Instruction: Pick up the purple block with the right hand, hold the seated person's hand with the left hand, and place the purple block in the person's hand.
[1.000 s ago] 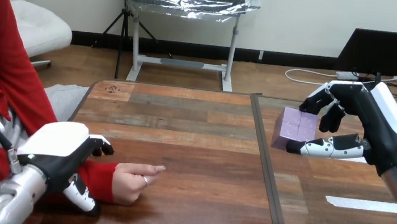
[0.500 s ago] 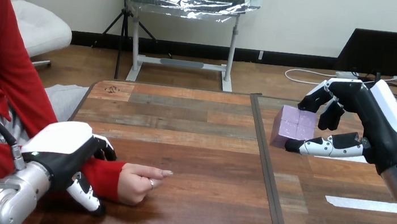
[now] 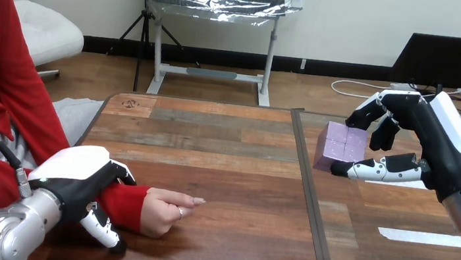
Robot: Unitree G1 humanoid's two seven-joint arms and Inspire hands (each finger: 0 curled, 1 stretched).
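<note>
At far right, my right hand (image 3: 424, 160) pinches the purple block (image 3: 339, 145) between thumb and curled fingers, well above the table (image 3: 224, 162). Near left, my left hand (image 3: 75, 180) wraps around the person's wrist (image 3: 123, 200), while the person's hand (image 3: 165, 211) rests on the wood.

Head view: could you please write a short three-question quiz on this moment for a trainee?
1. True or false: the purple block already lies in the person's hand.
2. Pick one: the right hand is A) open and empty, B) shut on the purple block, C) curled, holding nothing.
3. Fill in: the left hand has its fingers and thumb curled round the person's sleeved ____.

Key: 1 false; 2 B; 3 wrist.
</note>
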